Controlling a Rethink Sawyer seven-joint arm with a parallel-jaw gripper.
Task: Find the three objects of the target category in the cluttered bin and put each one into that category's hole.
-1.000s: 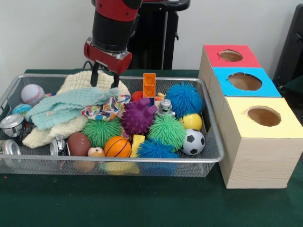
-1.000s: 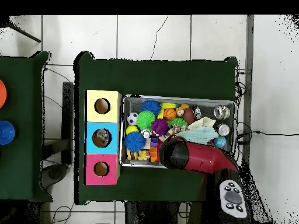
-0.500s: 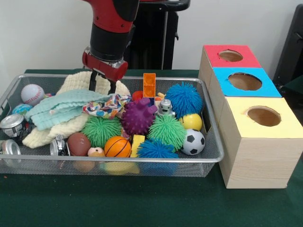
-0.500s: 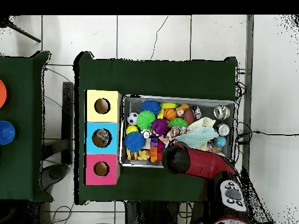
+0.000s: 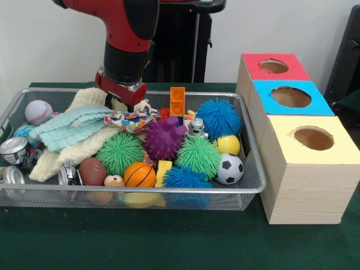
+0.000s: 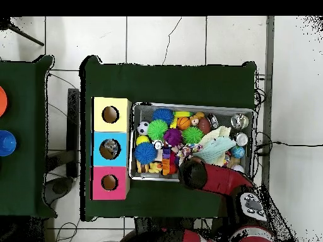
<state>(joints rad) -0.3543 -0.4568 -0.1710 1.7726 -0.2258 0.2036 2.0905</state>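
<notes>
The bin [image 5: 247,188] sat on the green tabletop [image 5: 169,242], and the tool [image 5: 119,102] was down inside it at the far side, its tips buried in the cloths and its jaws open. To the tool's left in the front view lay a baseball [image 5: 37,111] and a pale green cloth [image 5: 70,126]; just beside it on the right lay a patterned cloth [image 5: 132,119]. Further right stood an orange block [image 5: 178,101], then a blue spiky ball [image 5: 218,117]. Well right of the tool, outside the bin, stood the red, blue and yellow boxes [image 5: 289,97].
</notes>
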